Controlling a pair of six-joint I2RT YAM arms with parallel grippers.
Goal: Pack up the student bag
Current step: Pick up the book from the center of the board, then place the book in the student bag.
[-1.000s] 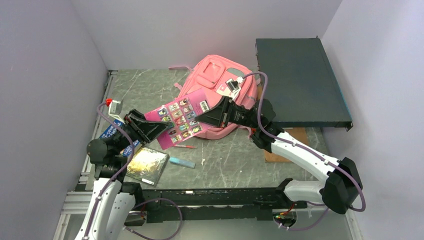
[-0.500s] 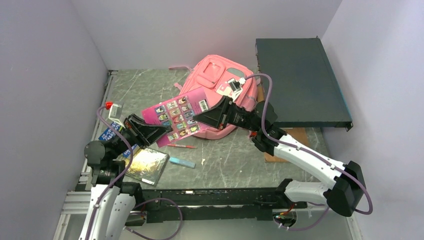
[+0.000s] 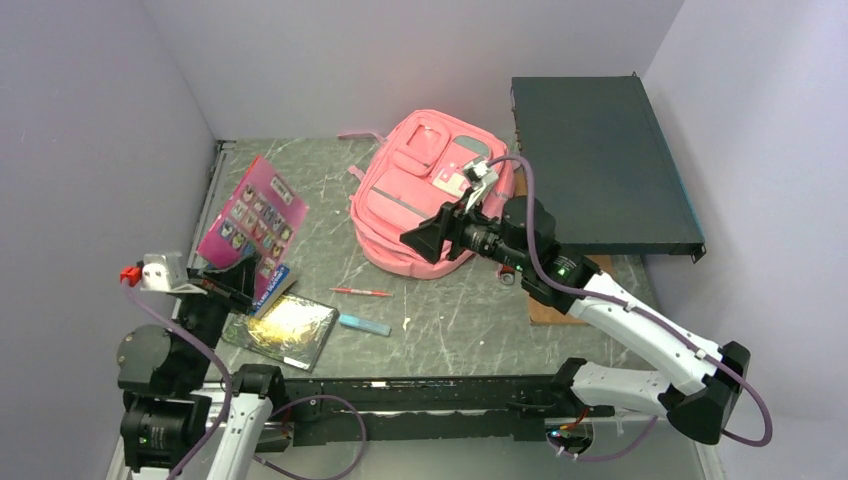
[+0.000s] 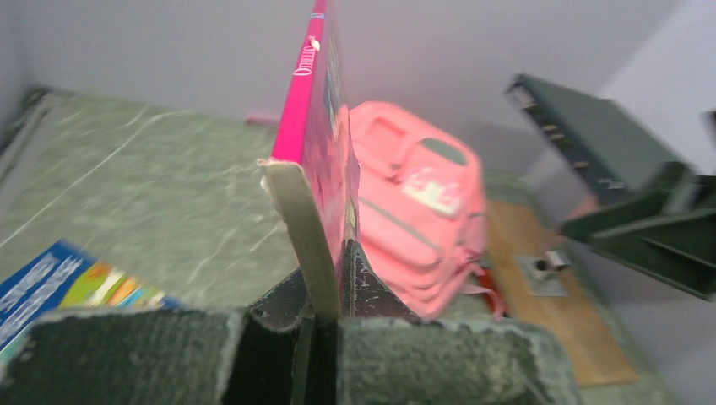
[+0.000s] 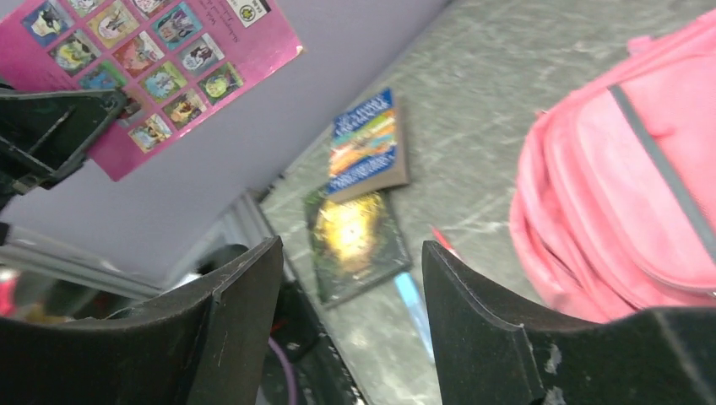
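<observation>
The student bag (image 3: 425, 195), a pink backpack with grey trim, lies flat at the back middle of the table, its zips appearing closed. My left gripper (image 3: 238, 272) is shut on the lower edge of a pink book (image 3: 252, 218) and holds it upright near the left wall. In the left wrist view the pink book (image 4: 314, 126) stands edge-on between the jaws of my left gripper (image 4: 329, 278), with the student bag (image 4: 414, 202) behind it. My right gripper (image 3: 422, 240) hangs open and empty over the bag's near edge. In the right wrist view my right gripper (image 5: 350, 253) holds nothing, and the pink book (image 5: 160, 59) is far off.
A blue book (image 5: 367, 143) and a shiny dark book (image 3: 285, 330) lie at the near left. A red pen (image 3: 362, 292) and a light blue marker (image 3: 364, 324) lie beside them. A dark flat case (image 3: 600, 165) leans at the back right, over a wooden board (image 3: 560, 300).
My right gripper has opened and let go of the pink book. The left arm has carried the book away to the left and stood it upright.
</observation>
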